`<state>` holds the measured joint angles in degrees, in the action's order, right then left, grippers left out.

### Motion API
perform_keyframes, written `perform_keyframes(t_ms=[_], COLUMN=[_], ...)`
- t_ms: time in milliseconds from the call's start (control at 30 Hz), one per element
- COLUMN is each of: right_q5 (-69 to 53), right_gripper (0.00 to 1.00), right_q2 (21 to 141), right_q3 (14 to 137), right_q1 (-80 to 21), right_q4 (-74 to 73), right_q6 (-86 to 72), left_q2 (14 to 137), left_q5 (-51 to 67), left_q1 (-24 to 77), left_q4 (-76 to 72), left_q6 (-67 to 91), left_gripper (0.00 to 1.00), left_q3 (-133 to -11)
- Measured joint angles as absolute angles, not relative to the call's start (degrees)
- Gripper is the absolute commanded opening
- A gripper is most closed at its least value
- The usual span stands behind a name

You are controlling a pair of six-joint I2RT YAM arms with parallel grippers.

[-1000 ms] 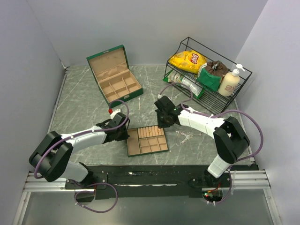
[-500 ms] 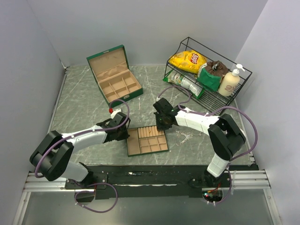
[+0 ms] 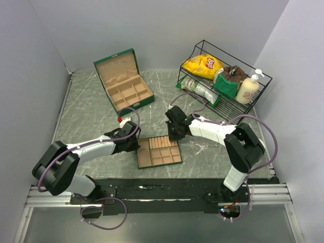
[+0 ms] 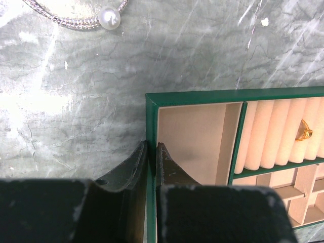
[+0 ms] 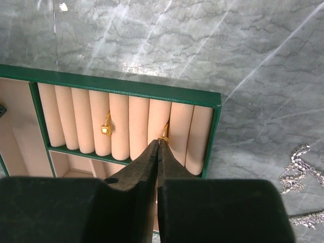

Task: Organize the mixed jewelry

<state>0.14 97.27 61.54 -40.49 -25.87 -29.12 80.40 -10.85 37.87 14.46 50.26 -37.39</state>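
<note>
A: How many boxes are there?
B: One green box [image 3: 124, 81], and one tray [image 3: 145, 155] with compartments.
A: And rings?
B: Two gold rings in the tray: a left ring [image 5: 106, 129] and a right ring [image 5: 165, 130].
A: Other jewelry?
B: One pearl [image 4: 109, 18] on one chain [image 4: 71, 21]. Also a silver heap [image 5: 299, 164]; its chains I cannot count.
A: And the rack?
B: One rack [image 3: 230, 105], holding four things: one yellow bag [image 3: 203, 66], one green bag [image 3: 228, 83], one pump bottle [image 3: 248, 89], one green-and-white packet [image 3: 201, 89].
A: Arms?
B: Two: a left arm [image 3: 93, 148], a right arm [image 3: 215, 131].
</note>
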Motion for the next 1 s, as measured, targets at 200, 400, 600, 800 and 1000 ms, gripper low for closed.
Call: perform_keyframes(t_ms=[200,400,600,800,1000], right_q5=[0.34,2.22,3.6,2.17,2.24], right_gripper=[0.13,0.27,0.42,0.46,0.54], right_q2=[97.3,96.12,91.02,83.05,74.28], right_q3=[61.6,61.69,61.87,61.87,64.62], right_q1=[-40.49,-40.49,-40.05,-36.51,-33.58], right_q4=[-25.98,-27.2,-28.69,-29.45,-38.44], right_q6=[-29.06,-28.36,-27.33,-27.31,-27.44], left_q2=[80.4,80.31,77.76,72.36,70.41], left_q5=[-10.9,-11.51,-12.08,-13.28,-15.11], left_q1=[37.87,37.87,37.87,37.87,37.85], left_q4=[14.52,14.59,15.97,20.12,29.19], left_q6=[50.28,50.15,49.93,47.13,42.06], left_gripper=[0.24,0.5,0.66,0.81,0.97], left_q3=[-37.41,-37.82,-40.29,-47.2,-65.98])
